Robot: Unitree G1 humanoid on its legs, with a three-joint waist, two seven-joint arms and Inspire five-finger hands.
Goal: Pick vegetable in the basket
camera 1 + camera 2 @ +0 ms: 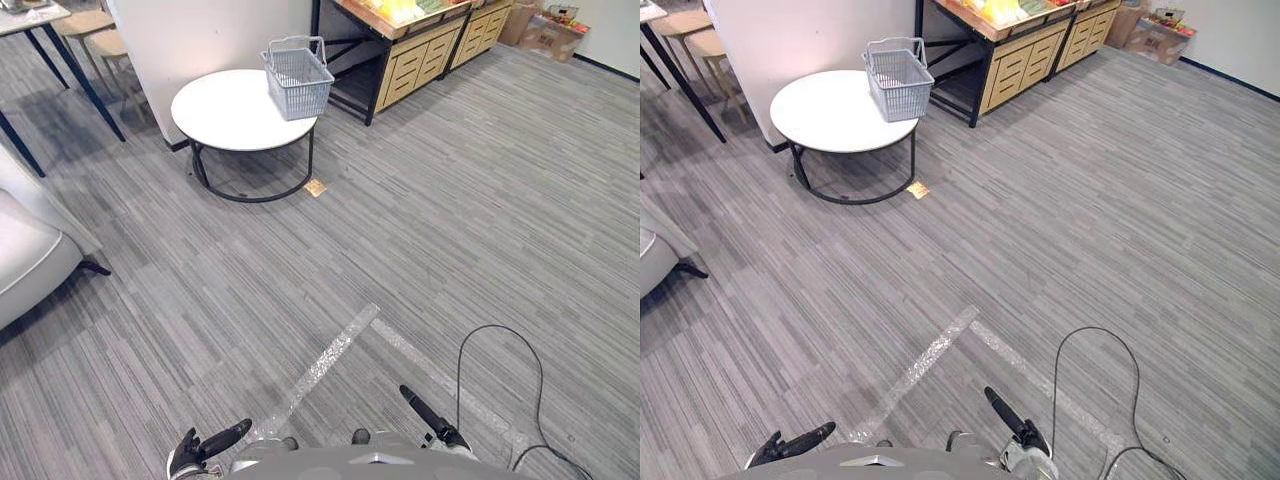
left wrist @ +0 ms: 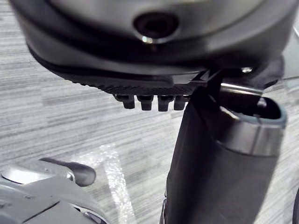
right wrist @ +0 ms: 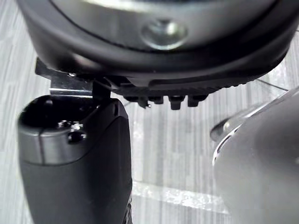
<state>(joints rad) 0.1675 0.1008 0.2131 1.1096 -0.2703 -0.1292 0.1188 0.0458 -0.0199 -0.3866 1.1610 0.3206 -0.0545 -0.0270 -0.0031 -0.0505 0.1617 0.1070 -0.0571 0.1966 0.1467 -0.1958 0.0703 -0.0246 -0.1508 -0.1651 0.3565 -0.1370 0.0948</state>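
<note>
A grey wire basket [image 1: 298,78] with its handles up stands at the right rim of a round white table [image 1: 220,115], far ahead and to the left. Yellow and green produce [image 1: 405,12] lies on a wooden stand behind it; no single vegetable can be made out. My left hand [image 1: 200,448] and right hand [image 1: 432,420] hang low at the near edge of the scene, far from the table. Both are open and hold nothing. The left hand [image 2: 154,88] and the right hand [image 3: 163,88] show carpet, tape and parts of my own body past their straight fingers.
The wooden stand with drawers [image 1: 420,55] runs along the back right. A pale seat [image 1: 30,260] is at the left, stools [image 1: 95,30] and a dark-legged table [image 1: 60,60] at the back left. Tape lines [image 1: 330,360] cross the grey carpet ahead of me.
</note>
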